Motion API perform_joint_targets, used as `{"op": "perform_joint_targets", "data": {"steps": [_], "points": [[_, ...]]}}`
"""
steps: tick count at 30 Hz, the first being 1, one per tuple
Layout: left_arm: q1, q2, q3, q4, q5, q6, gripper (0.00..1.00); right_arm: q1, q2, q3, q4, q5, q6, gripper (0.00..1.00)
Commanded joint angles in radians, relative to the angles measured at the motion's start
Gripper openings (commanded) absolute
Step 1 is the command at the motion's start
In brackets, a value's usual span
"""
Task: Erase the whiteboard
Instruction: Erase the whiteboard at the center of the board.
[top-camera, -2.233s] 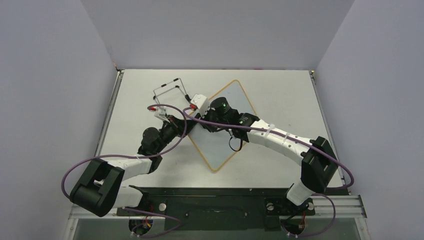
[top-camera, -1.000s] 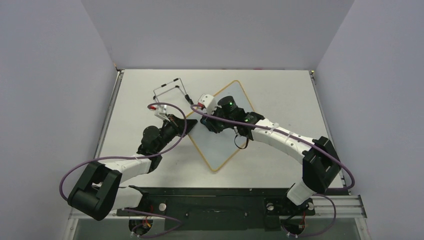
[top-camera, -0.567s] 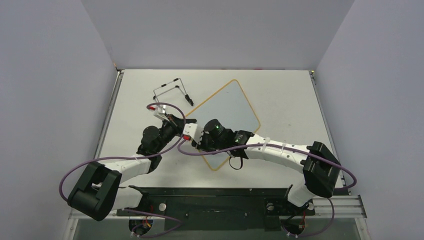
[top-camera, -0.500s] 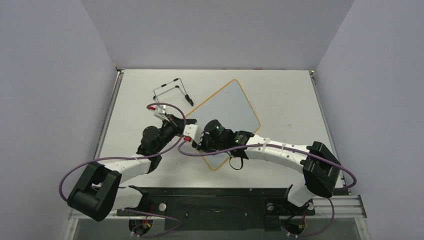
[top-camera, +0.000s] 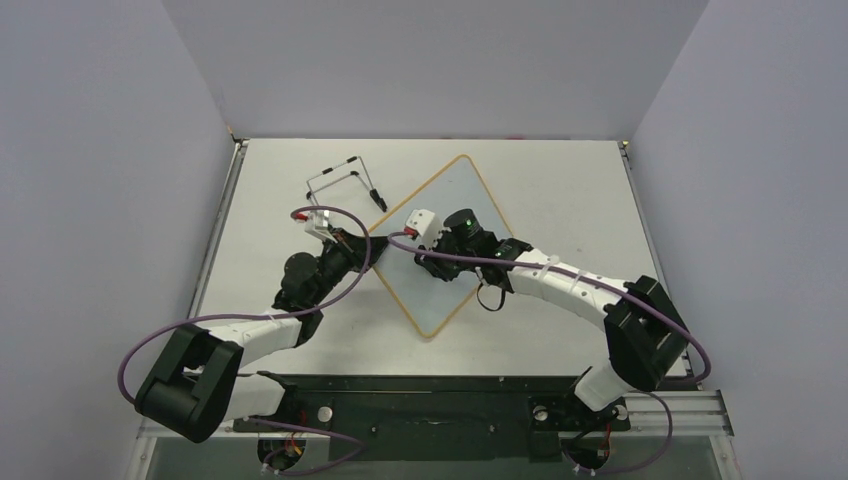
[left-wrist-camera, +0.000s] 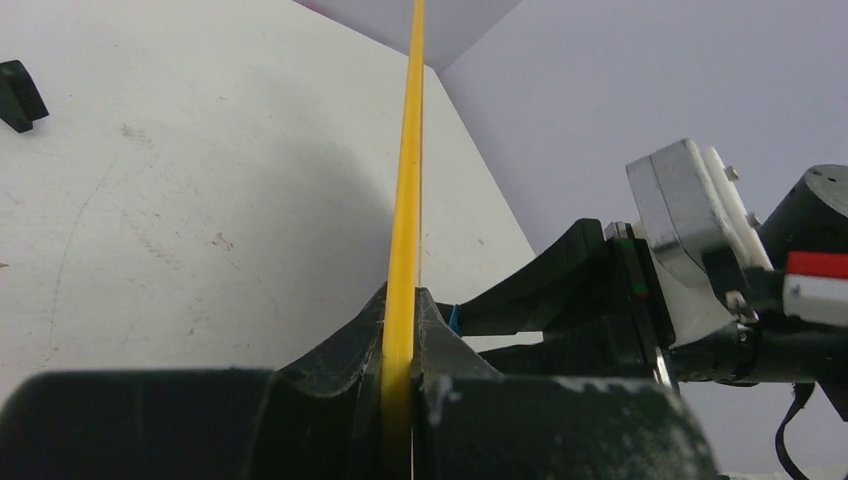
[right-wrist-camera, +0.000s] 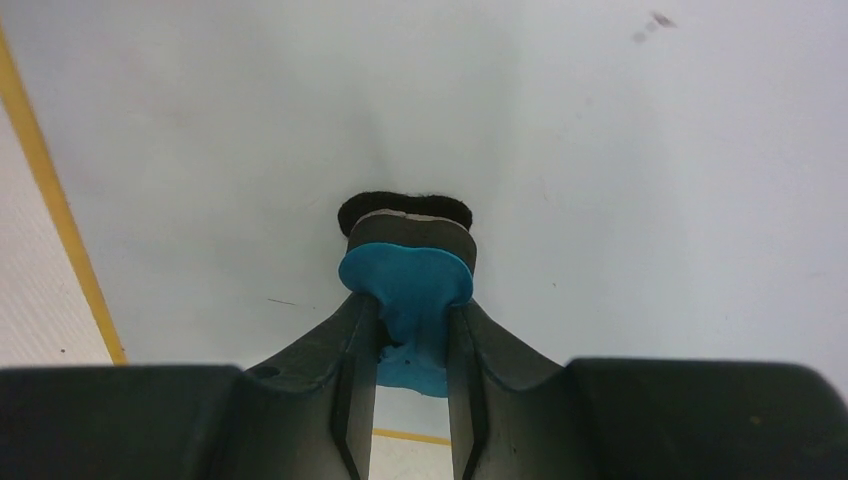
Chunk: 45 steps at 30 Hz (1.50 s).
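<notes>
The whiteboard (top-camera: 462, 195) is held like a diamond above the table, with a glossy white face and a thin yellow frame. My left gripper (top-camera: 371, 244) is shut on its left edge; in the left wrist view the yellow frame (left-wrist-camera: 406, 180) runs straight between the fingers (left-wrist-camera: 440, 325). My right gripper (right-wrist-camera: 411, 312) is shut on a blue eraser (right-wrist-camera: 408, 275), whose dark felt pad presses on the board's face (right-wrist-camera: 620, 140). From above, that gripper (top-camera: 432, 262) is over the board's middle left. No writing shows on the visible face.
A thin black wire stand (top-camera: 345, 180) sits on the table behind the left gripper; one black foot (left-wrist-camera: 16, 94) shows in the left wrist view. Grey walls close in three sides. The right wrist's camera housing (left-wrist-camera: 690, 235) hangs close to the left gripper.
The right arm swept the eraser down to the board's near-left part, then back up to the middle left. The board pivoted slightly. The left gripper kept its hold.
</notes>
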Motion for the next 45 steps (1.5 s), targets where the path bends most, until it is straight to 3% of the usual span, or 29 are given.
{"op": "perform_joint_targets", "data": {"steps": [1, 6, 9, 14, 23, 28, 35, 45], "points": [[-0.003, -0.056, 0.02, 0.184, 0.063, -0.036, 0.0, -0.162, 0.074, 0.007, 0.089, 0.028, 0.13, 0.0], [0.0, -0.039, 0.019, 0.212, 0.068, -0.046, 0.0, -0.363, 0.076, -0.039, 0.189, 0.009, 0.247, 0.0], [0.001, -0.024, 0.022, 0.237, 0.068, -0.063, 0.0, -0.37, 0.092, -0.037, 0.173, -0.039, 0.274, 0.0], [0.003, -0.026, 0.015, 0.249, 0.027, -0.084, 0.0, -0.275, 0.123, -0.028, 0.135, -0.204, 0.344, 0.0], [0.041, -0.129, -0.033, 0.169, -0.095, -0.085, 0.0, 0.024, 0.03, -0.066, 0.156, -0.262, 0.303, 0.0], [0.069, -0.202, -0.074, 0.121, -0.196, -0.124, 0.0, 0.023, 0.085, -0.051, 0.15, -0.218, 0.327, 0.0], [0.074, -0.305, -0.121, 0.068, -0.307, -0.144, 0.0, -0.085, 0.077, -0.101, 0.26, -0.149, 0.512, 0.0], [0.071, -0.328, -0.134, 0.061, -0.342, -0.167, 0.0, 0.152, 0.099, -0.067, 0.277, -0.261, 0.533, 0.0]]}}
